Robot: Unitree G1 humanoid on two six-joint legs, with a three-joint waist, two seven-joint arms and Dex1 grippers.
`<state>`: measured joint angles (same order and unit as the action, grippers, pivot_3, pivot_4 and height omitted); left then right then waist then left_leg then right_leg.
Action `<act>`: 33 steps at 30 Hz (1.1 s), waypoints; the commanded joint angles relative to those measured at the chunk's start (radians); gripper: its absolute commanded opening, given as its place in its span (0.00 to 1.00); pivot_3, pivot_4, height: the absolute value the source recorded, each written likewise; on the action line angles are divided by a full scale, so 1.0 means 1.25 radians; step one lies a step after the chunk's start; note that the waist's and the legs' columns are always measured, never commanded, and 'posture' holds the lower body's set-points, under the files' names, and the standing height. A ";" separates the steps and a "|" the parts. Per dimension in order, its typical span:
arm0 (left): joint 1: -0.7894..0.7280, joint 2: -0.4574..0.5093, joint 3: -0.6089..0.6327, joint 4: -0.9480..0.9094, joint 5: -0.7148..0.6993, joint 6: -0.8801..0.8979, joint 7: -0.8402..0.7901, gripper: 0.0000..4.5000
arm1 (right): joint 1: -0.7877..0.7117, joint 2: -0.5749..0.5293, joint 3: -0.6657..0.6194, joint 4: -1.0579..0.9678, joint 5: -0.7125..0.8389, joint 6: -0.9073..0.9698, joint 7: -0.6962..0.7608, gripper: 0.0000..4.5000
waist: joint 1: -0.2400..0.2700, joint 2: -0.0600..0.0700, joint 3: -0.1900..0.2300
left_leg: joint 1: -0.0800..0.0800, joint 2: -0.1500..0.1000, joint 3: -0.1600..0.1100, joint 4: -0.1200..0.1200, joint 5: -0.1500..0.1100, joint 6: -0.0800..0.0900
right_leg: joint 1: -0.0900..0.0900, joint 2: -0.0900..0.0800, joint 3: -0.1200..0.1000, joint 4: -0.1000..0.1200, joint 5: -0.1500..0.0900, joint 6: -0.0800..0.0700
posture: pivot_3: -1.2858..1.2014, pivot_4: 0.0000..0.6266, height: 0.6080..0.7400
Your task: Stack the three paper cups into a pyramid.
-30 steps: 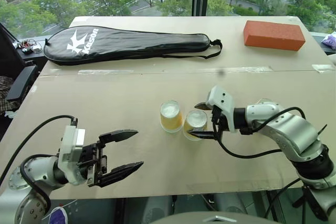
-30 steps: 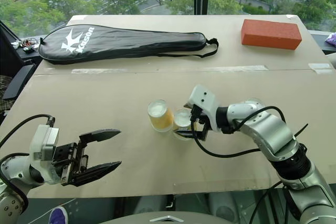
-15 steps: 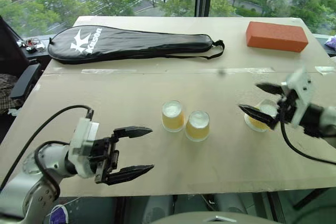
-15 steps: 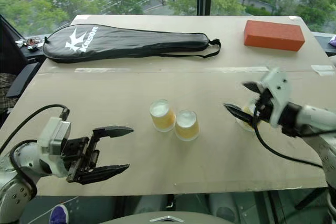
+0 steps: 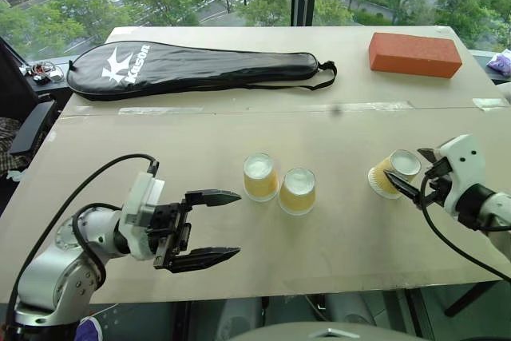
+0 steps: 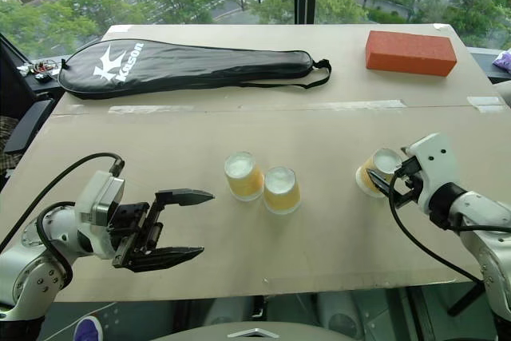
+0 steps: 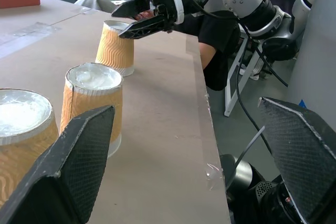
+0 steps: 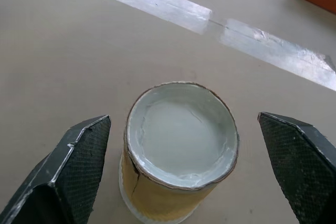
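Two of the paper cups (image 5: 259, 176) (image 5: 297, 190) stand upside down, side by side, at the middle of the table. The third cup (image 5: 390, 173) stands upside down, apart, to their right. My right gripper (image 5: 410, 170) is open, its fingers on either side of that cup's top without touching it; the right wrist view shows the cup (image 8: 178, 145) between the spread fingers (image 8: 68, 171). My left gripper (image 5: 233, 224) is open and empty above the table near its front edge, pointing right toward the pair. No cup rests on another.
A black racket bag (image 5: 192, 65) lies across the far left of the table, and a red brick (image 5: 415, 52) sits at the far right. A tape strip (image 5: 263, 107) crosses the table. A seated person (image 7: 218, 40) is beyond the table's right edge.
My right gripper left the right-hand cup of the pair and swung right to the third cup, now open around it. My left gripper shifted slightly to the right.
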<state>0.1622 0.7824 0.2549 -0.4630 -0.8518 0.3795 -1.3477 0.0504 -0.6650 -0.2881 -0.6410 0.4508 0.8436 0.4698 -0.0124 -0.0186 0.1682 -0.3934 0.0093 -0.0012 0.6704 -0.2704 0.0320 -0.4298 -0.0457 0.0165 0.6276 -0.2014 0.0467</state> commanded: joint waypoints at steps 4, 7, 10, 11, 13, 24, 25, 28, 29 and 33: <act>0.013 0.009 0.014 -0.037 -0.012 0.011 0.015 1.00 | -0.020 -0.003 0.006 0.024 -0.004 -0.050 0.026 0.72 | 0.000 0.000 0.000 | 0.000 0.000 0.000 0.000 0.000 0.000 | 0.000 0.000 0.000 0.000 0.000 0.000 | 0.52 0.24 1.00; 0.021 0.008 0.016 -0.045 -0.013 0.014 0.026 1.00 | -0.040 -0.003 0.000 0.019 0.009 -0.066 0.040 0.46 | -0.001 0.000 0.000 | 0.000 0.000 0.000 0.000 0.000 0.000 | 0.000 0.000 0.000 0.000 0.000 0.000 | 0.52 0.24 1.00; 0.053 -0.007 0.030 -0.043 -0.007 0.009 0.047 1.00 | -0.126 -0.026 0.023 -0.003 0.056 -0.061 0.090 0.46 | -0.003 0.001 0.000 | 0.000 0.000 0.000 0.000 0.000 0.000 | 0.000 0.000 0.000 0.000 0.000 0.000 | 0.52 0.24 1.00; 0.065 -0.012 0.034 -0.041 -0.003 0.005 0.053 1.00 | -0.163 -0.033 0.039 -0.009 0.077 -0.054 0.109 0.46 | -0.007 0.002 0.001 | 0.000 0.000 0.000 0.000 0.000 0.000 | 0.000 0.000 0.000 0.000 0.000 0.000 | 0.52 0.24 1.00; 0.083 -0.017 0.040 -0.039 0.004 -0.004 0.060 1.00 | -0.238 -0.033 0.071 -0.013 0.126 -0.027 0.132 0.46 | -0.006 0.001 0.001 | 0.001 0.001 0.001 0.000 0.000 0.000 | 0.000 0.000 0.001 0.000 0.000 0.000 | 0.52 0.24 1.00; 0.178 -0.038 0.084 -0.074 0.012 -0.028 0.092 1.00 | -0.532 -0.005 0.289 0.037 0.216 0.015 0.254 0.46 | 0.002 0.001 0.001 | -0.001 0.001 -0.002 0.000 0.000 0.000 | 0.000 -0.001 -0.002 -0.001 0.000 0.000 | 0.52 0.24 1.00; 0.189 -0.042 0.090 -0.080 0.011 -0.031 0.098 1.00 | -0.537 -0.008 0.301 0.040 0.210 0.008 0.265 0.46 | 0.002 0.001 0.001 | -0.001 0.000 -0.002 0.000 0.000 0.000 | 0.000 -0.002 -0.002 -0.001 0.000 0.000 | 0.52 0.24 1.00; 0.214 -0.052 0.099 -0.099 0.010 -0.035 0.110 1.00 | -0.545 -0.008 0.317 0.049 0.205 -0.004 0.288 0.46 | 0.002 0.001 0.001 | -0.001 0.000 -0.002 0.000 0.000 0.000 | 0.000 -0.002 -0.002 -0.001 0.000 0.000 | 0.52 0.24 1.00; 0.224 -0.056 0.102 -0.106 0.010 -0.037 0.113 1.00 | -0.549 -0.006 0.326 0.049 0.200 -0.007 0.292 0.46 | 0.002 0.001 0.001 | -0.001 0.000 -0.002 0.000 0.000 0.000 | 0.000 -0.002 -0.002 -0.001 0.000 0.000 | 0.52 0.24 1.00; 0.242 -0.067 0.105 -0.120 0.012 -0.043 0.126 1.00 | -0.550 0.006 0.362 0.054 0.172 -0.033 0.306 0.46 | 0.000 0.001 0.001 | -0.001 0.001 -0.002 0.000 0.000 0.000 | 0.000 -0.002 -0.002 0.000 0.000 0.000 | 0.52 0.24 1.00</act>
<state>0.4582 0.7038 0.3570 -0.5771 -0.8275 0.3466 -1.1964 -0.6222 -0.6631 0.1557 -0.5649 0.6822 0.8393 0.8417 -0.0121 -0.0174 0.1690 -0.3943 0.0100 -0.0038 0.6705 -0.2704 0.0319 -0.4300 -0.0477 0.0134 0.6277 -0.2010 0.0461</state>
